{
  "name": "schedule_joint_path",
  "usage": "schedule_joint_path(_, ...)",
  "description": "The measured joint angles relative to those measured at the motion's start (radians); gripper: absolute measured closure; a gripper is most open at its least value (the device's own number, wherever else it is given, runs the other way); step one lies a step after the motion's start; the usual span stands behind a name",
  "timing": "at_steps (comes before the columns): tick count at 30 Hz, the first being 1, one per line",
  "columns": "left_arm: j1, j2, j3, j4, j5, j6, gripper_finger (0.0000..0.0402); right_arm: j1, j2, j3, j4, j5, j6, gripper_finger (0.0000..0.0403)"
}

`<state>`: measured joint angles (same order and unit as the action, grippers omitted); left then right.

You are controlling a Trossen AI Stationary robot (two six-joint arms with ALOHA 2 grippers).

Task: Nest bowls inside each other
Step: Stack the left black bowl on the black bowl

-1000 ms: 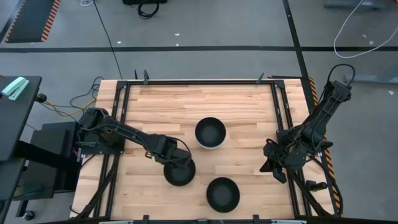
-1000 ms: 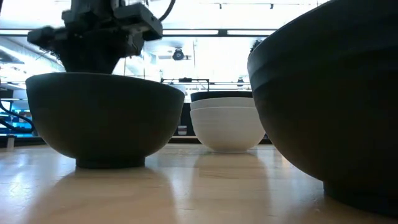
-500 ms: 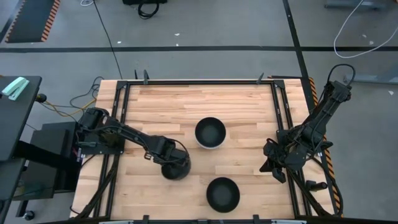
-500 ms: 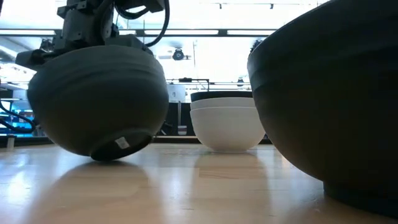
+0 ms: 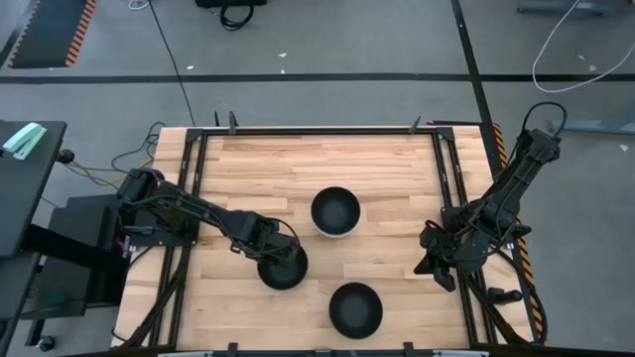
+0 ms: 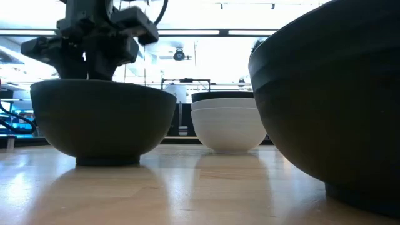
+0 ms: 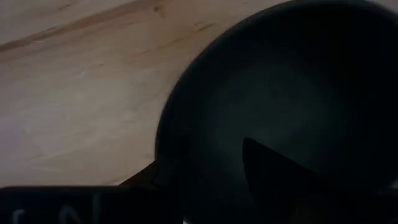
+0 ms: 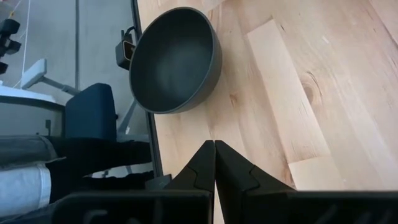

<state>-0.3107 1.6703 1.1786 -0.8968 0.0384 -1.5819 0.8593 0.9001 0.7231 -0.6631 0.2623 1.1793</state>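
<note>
1. High view is showing one black bowl [image 5: 283, 270] sitting upright on the tabletop [image 5: 298, 169], with the left hand's fingers parted at its rim.
2. Another black bowl [image 5: 355, 308] is sitting near the front edge, well apart from it.
3. Mid-table, a stack of bowls [image 5: 335, 211] is sitting, black nested in white ones.
4. Right hand [image 8: 214, 163] is waiting at the right edge, fingers pressed together.

- The bench [image 5: 397, 178] is evenly lit from above in the high view, and only short, soft shadows are cast.
- In the low view, the dark bowls [image 6: 103, 122] are set against bright windows and ceiling strips, so they are nearly silhouetted.
- The nearest bowl [image 6: 337, 100] is blurred.
- The left wrist view is dim and soft.
- The right wrist view is bright and sharp.
</note>
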Motion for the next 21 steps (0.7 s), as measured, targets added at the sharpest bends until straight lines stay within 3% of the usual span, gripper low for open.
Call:
schedule_joint_path(7, 0.005, -0.071, 0.0, 0.011, -0.037, -0.001, 0.0257, 0.0, 0.0, 0.0, 0.0, 0.026, -0.003, 0.039)
schedule_joint_path(14, 0.005, -0.095, -0.002, -0.188, -0.041, -0.017, 0.025, 0.0, 0.0, 0.0, 0.0, 0.029, -0.001, 0.039)
schedule_joint_path(21, 0.005, -0.095, -0.063, -0.012, -0.025, 0.002, 0.0255, 0.0, 0.0, 0.0, 0.0, 0.029, -0.002, 0.039)
